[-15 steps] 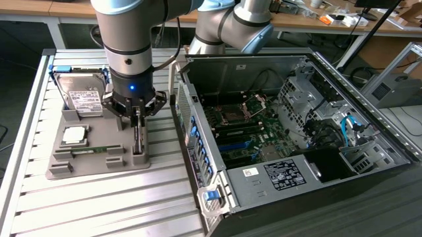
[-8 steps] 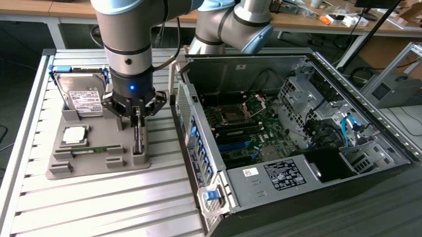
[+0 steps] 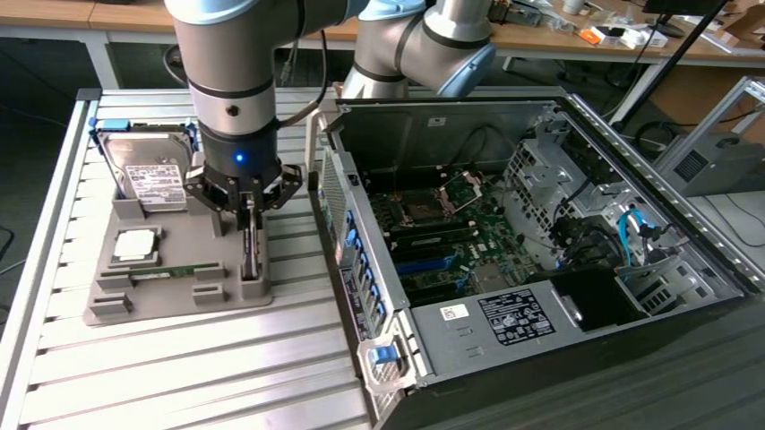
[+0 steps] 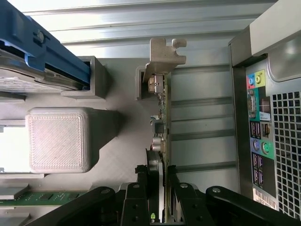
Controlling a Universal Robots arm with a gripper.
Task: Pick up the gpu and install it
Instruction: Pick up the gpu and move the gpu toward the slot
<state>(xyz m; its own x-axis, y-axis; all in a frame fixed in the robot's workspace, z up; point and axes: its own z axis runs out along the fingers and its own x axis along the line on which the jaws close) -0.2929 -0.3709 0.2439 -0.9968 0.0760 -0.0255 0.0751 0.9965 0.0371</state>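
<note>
A workshop: wood benches along the back, and in front a ribbed metal table carrying a grey tray and an open PC case.

The claw hangs straight down over the tray's case-side edge. It is mostly closed, a black finger pressed on each face of the gpu. The gpu stands on edge in a tray slot, and in the wrist view its silver bracket is at the end far from the claw. A blue light glows on the arm just above the claw.

In the exterior view:
- The memory strip stands on edge at 8 o'clock from the claw.
- The CPU is at 9 o'clock.
- The hard drive leans in its holder at 10 o'clock. Its white label is too small to read.

In the wrist view a ribbed grey block of the tray sits just beside the gpu.

At 3 o'clock from the claw, across a narrow strip of bare table, the case's rear wall rises with a row of blue tabs. The wrist view shows that rear panel with coloured round sockets.

Inside the case are the motherboard and blue cables. A black printed label and a small white sticker are there too, neither readable.
</note>
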